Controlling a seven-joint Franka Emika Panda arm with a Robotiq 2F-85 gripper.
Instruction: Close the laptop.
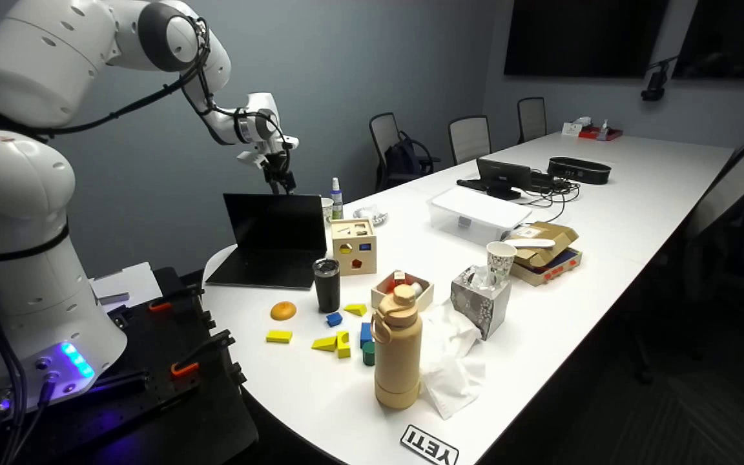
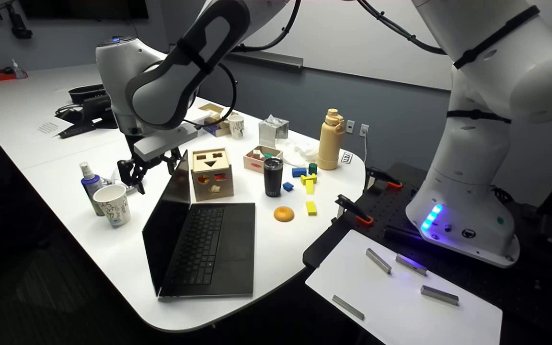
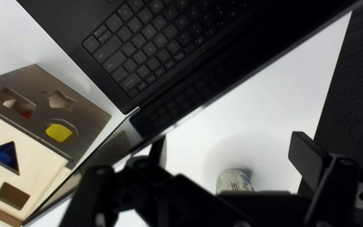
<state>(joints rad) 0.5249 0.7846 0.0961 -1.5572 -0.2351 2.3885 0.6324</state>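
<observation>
Ideally, you are next pushing high behind the thin black laptop lid (image 2: pixel 166 223), black two-fingered gripper (image 3: pixel 230 146) gaping empty

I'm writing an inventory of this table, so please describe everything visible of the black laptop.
The black laptop stands open on the white table, beside the wooden box. Its thin lid leans slightly back; the screen is dark and glossy, reflecting keys in the wrist view. The matte-looking base carries a black keyboard and a touchpad. The open end effector is by the lid's upper edge; whether it touches is unclear.
</observation>
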